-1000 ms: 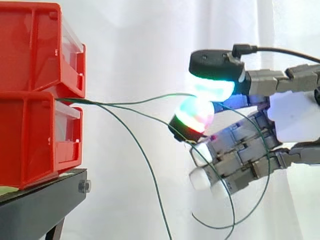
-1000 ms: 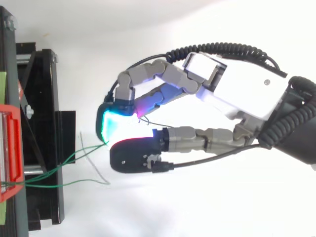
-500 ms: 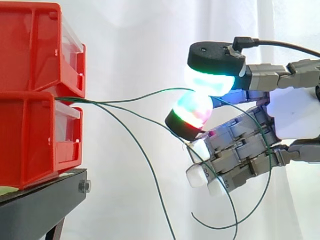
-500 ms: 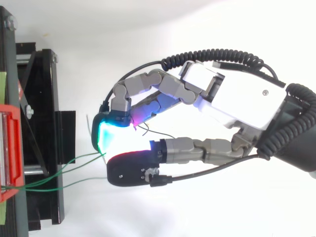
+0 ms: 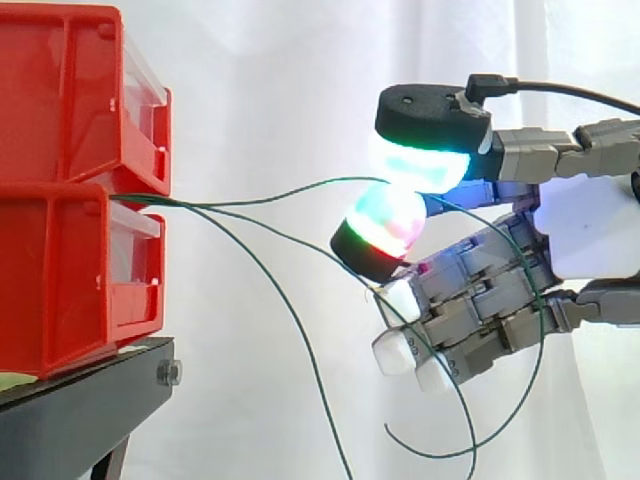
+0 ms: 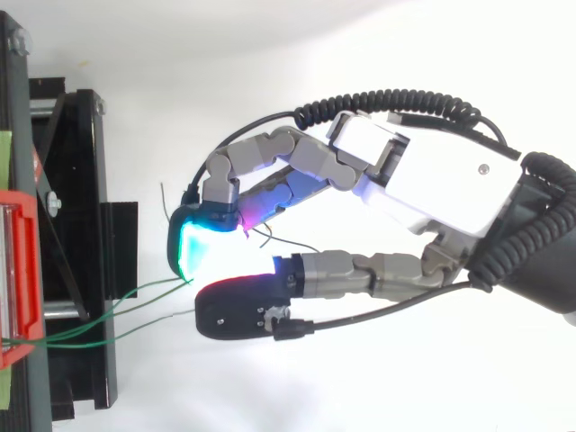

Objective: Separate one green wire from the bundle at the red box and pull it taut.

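One green wire (image 5: 300,188) is pinched between two glowing pads (image 5: 425,165) of the hand (image 5: 590,240). In the side view the upper pad presses down on the lower one at about ten o'clock from the palm, and the other fingers are curled underneath. From the pinch the wire runs toward nine o'clock in a shallow upward bow, so we judge it separated but not yet taut. Loose wires (image 5: 290,315) fall away from it toward six o'clock, and some loop around the curled fingers. Farther out, the bundle (image 5: 150,201) comes out of the seam between the two stacked bins of the red box (image 5: 60,270), which sits on the black stand (image 5: 90,400) in front of the white curtain (image 5: 280,80). We expect the wire to be very light, thin, springy and slick, so it could slide through the soft pads. A firm pinch where it is held now, then a steady draw toward three o'clock, should take up the slack without snagging the other wires.
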